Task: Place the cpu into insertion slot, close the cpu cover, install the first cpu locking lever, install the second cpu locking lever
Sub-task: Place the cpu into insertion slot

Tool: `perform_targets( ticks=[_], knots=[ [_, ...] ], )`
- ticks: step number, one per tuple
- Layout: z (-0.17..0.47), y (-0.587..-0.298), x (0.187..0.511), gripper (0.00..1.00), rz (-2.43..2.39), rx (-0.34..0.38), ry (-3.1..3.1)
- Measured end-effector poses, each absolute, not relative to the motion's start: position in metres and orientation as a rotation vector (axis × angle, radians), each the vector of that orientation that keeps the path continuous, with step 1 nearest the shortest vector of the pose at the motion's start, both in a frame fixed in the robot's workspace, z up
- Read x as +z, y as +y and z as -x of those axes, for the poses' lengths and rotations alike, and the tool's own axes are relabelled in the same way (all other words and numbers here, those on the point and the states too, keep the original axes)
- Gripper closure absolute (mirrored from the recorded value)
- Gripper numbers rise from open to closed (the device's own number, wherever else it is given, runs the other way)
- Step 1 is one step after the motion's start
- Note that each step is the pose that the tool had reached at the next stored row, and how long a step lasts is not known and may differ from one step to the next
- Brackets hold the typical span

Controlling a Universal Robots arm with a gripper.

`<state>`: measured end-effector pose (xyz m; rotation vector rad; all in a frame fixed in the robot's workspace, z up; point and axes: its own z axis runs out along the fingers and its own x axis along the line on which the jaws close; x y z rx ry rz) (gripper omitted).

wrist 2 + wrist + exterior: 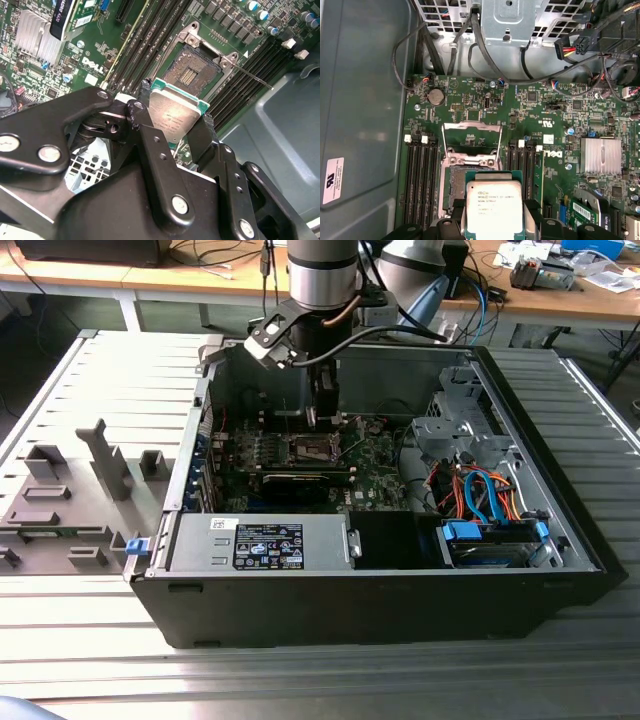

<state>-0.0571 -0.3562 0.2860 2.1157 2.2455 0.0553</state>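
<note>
the gripper [176, 111] has its two fingers clamped on opposite edges of the cpu [172, 122], metal top facing the wrist cameras; in the exterior view the insertion slot [318, 448] lies at six o'clock from the gripper, close beneath but apart; the cpu cover [472, 142] stands open, leaving the slot bare

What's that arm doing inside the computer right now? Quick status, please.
Hand shut on the cpu. It hangs just over the insertion slot, not seated; cpu cover open, nothing blocking.
</note>
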Motion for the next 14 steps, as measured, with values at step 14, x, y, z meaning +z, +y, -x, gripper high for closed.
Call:
perform_targets(
  ticks=[14],
  knots=[
    [0.0619,-0.3562,0.2851,0.46,-2.116,0.055,2.245]
  ],
)
